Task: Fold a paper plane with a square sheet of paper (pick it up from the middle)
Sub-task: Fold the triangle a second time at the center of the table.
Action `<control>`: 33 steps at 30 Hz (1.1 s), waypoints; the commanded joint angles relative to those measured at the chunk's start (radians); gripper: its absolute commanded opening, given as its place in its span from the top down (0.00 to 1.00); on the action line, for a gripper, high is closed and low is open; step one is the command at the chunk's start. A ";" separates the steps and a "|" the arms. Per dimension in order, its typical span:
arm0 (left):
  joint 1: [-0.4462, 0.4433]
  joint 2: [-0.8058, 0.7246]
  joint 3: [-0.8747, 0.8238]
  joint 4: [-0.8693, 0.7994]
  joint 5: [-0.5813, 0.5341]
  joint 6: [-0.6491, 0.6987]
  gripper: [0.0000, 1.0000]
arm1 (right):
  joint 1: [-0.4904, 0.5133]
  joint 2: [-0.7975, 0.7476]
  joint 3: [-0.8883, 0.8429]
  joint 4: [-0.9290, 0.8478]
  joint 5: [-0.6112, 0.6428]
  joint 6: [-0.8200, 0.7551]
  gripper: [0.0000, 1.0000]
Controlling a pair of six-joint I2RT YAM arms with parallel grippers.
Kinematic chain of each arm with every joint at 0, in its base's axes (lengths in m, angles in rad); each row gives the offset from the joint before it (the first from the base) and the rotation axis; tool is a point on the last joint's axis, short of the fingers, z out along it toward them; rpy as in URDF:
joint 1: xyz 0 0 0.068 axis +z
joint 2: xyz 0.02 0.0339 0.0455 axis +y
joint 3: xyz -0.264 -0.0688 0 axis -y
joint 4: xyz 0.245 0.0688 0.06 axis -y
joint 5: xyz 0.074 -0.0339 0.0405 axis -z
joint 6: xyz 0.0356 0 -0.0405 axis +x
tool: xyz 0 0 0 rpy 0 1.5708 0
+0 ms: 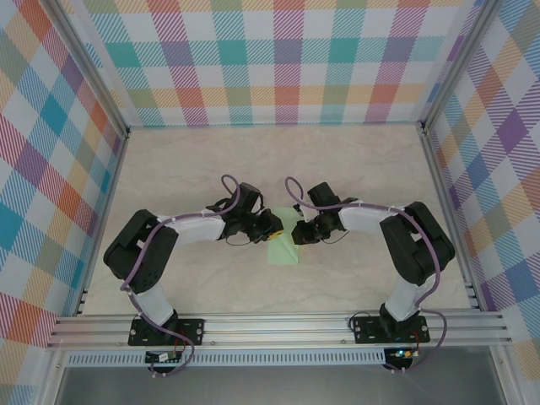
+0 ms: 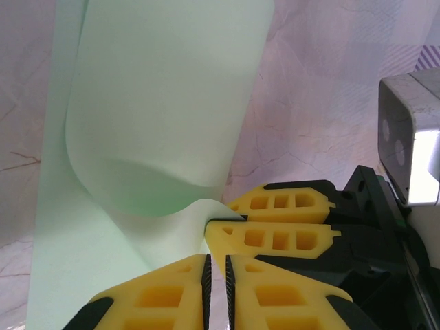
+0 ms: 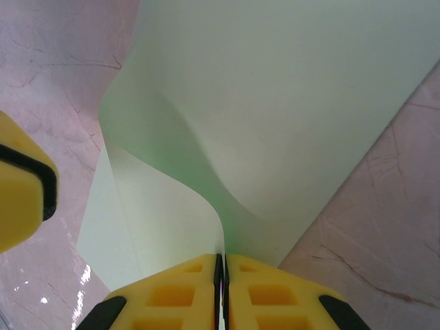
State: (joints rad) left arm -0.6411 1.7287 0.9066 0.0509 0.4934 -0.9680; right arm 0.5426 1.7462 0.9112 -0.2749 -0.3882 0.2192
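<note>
Both arms fold the same way in the top view. The left arm [image 1: 143, 253] rises from its base at the near rail, bends at a dark elbow out to the left, and sends its white forearm inward. The right arm [image 1: 415, 240] mirrors it from the other side. Their wrists meet nose to nose near the middle of the marbled table [image 1: 253, 160].

The square sheet of paper [image 1: 283, 251] lies there, just below and between the two grippers, with part of it lifted off the surface.

The right gripper [image 1: 297, 234] has its yellow fingers pressed flat together. In its own wrist view [image 3: 221, 260], a raised fold of the sheet [image 3: 289, 103] runs straight down into the seam between them, so it is pinching the paper. The rest of the sheet curls up and away in a soft wave.

The left gripper [image 1: 272, 226] points at the same spot. In its wrist view [image 2: 216, 261] its jaws are drawn almost together, with only a thin slit between the ribbed pads. The curled paper [image 2: 158, 103] comes down close to its tips. I cannot tell whether any edge sits inside that slit. Just beyond it, the right gripper's fingers [image 2: 282, 239] are clamped on the paper's lip.
</note>
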 commanded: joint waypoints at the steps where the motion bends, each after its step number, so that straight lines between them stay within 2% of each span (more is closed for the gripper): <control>1: -0.015 0.021 -0.021 0.065 0.025 -0.045 0.85 | -0.009 0.020 0.017 -0.002 -0.027 -0.028 0.88; 33: -0.032 0.122 -0.046 0.145 0.050 -0.062 0.87 | -0.012 0.039 0.004 0.023 -0.025 -0.014 0.89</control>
State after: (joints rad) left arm -0.6598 1.8324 0.8719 0.1715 0.5316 -1.0286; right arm 0.5365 1.7687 0.9112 -0.2665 -0.3958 0.2195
